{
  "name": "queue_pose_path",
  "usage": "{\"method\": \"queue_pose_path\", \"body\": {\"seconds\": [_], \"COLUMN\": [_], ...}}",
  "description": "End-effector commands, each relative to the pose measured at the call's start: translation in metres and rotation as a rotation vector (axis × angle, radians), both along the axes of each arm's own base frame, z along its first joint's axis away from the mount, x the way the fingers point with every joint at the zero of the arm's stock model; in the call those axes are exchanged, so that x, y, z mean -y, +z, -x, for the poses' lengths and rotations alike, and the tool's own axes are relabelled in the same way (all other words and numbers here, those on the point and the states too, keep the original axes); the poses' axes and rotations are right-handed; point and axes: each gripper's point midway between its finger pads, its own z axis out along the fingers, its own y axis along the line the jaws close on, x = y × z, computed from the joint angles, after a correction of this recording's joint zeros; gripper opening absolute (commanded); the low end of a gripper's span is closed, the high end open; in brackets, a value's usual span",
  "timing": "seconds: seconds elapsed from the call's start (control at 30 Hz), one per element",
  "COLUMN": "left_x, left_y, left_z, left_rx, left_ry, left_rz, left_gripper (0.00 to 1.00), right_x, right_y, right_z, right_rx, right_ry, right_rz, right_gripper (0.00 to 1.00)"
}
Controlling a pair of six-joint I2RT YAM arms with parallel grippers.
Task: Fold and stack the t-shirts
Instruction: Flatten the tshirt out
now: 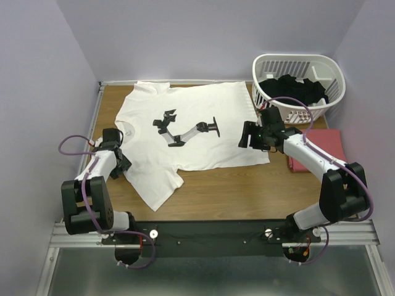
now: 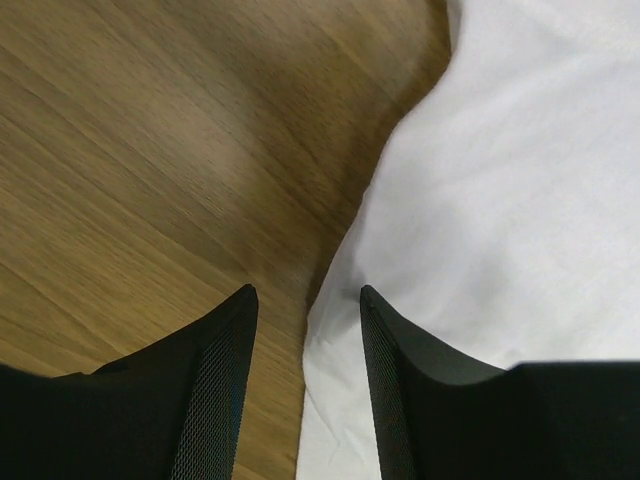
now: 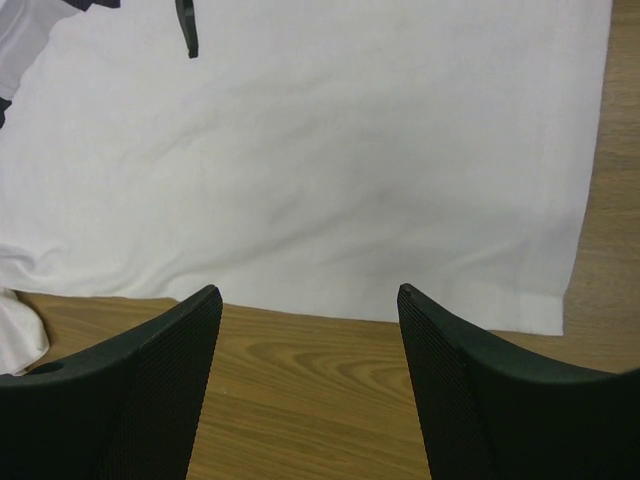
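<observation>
Wood shows bare along the near edge of the tabletop [image 1: 247, 191], where only one short sleeve of the white t-shirt [image 1: 210, 102] reaches toward the arms. Toward the left edge, the left gripper [image 2: 305, 295] hangs low at the collar end of that shirt. Its jaws stand apart and hold nothing. In its own camera the curving border of the cloth runs up through the gap, with one jaw over wood and the other over white fabric. Toward the right, the right gripper [image 3: 310, 292] stands wide open and empty at the hem end of the same shirt. Its wrist view shows both jaw tips over white fabric, just past the stitched edge of the cloth, with the hem corner off to the right of the gap. The white t-shirt itself lies spread flat and sideways across the middle of the tabletop, collar to the left and hem to the right, with a black print [image 1: 179, 132] facing up on its chest. The salmon-red t-shirt [image 1: 324, 142] lies as a flat, folded block against the right edge, partly under the right arm and apart from the white one. At the far right corner stands a white slatted basket [image 1: 296, 58] with dark clothes [image 1: 293, 86] inside.
</observation>
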Motion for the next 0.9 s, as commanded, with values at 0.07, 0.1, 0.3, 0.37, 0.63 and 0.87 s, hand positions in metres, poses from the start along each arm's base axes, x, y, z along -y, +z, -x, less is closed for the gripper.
{"method": "queue_pose_path", "body": {"seconds": [0.07, 0.1, 0.3, 0.37, 0.63, 0.87], "left_x": [0.012, 0.013, 0.014, 0.013, 0.010, 0.013], "left_y": [-0.017, -0.017, -0.023, -0.023, -0.017, -0.012], "left_z": [0.003, 0.002, 0.004, 0.003, 0.003, -0.003], "left_rx": [-0.039, -0.037, -0.051, -0.051, -0.043, -0.021], "left_ry": [-0.025, -0.030, -0.030, -0.029, -0.041, -0.078], "left_rz": [0.033, 0.034, 0.029, 0.026, 0.009, 0.015], "left_gripper": [0.53, 0.53, 0.38, 0.26, 0.00, 0.00], "right_x": [0.019, 0.021, 0.030, 0.039, 0.091, 0.123], "right_y": [-0.004, -0.003, -0.004, -0.005, -0.033, -0.056], "right_z": [0.000, -0.001, -0.002, -0.004, 0.009, 0.019], "right_rx": [-0.001, 0.002, 0.003, 0.007, -0.088, -0.169], "right_ry": [-0.063, -0.069, -0.101, -0.139, -0.325, -0.454], "right_rz": [0.043, 0.042, 0.056, 0.075, 0.054, 0.047], "right_gripper": [0.78, 0.78, 0.78, 0.78, 0.77, 0.76]}}
